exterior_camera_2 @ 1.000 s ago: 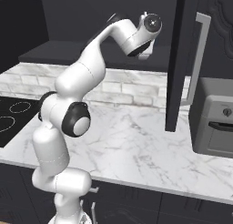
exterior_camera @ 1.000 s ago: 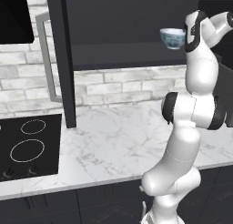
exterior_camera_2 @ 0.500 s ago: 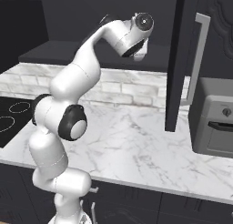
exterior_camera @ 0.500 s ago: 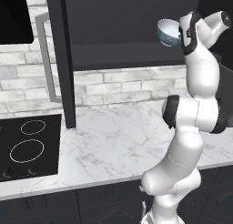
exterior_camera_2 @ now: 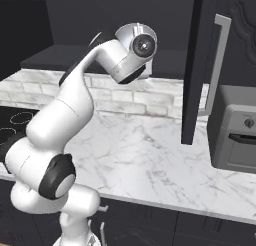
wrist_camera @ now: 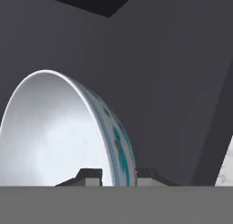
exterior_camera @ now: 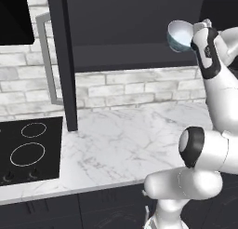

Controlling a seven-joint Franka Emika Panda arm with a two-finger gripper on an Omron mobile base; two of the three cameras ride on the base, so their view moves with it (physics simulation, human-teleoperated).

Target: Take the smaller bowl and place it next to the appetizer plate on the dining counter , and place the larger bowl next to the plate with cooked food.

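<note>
Hand view: tool (wrist_camera: 118,175) astride the smaller bowl (wrist_camera: 59,136) rim.

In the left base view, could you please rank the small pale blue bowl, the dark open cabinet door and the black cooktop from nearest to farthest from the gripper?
1. Small pale blue bowl: clamped in the shut gripper, upper right.
2. Dark open cabinet door: upright, left of centre.
3. Black cooktop: low on the counter, far left.
</note>
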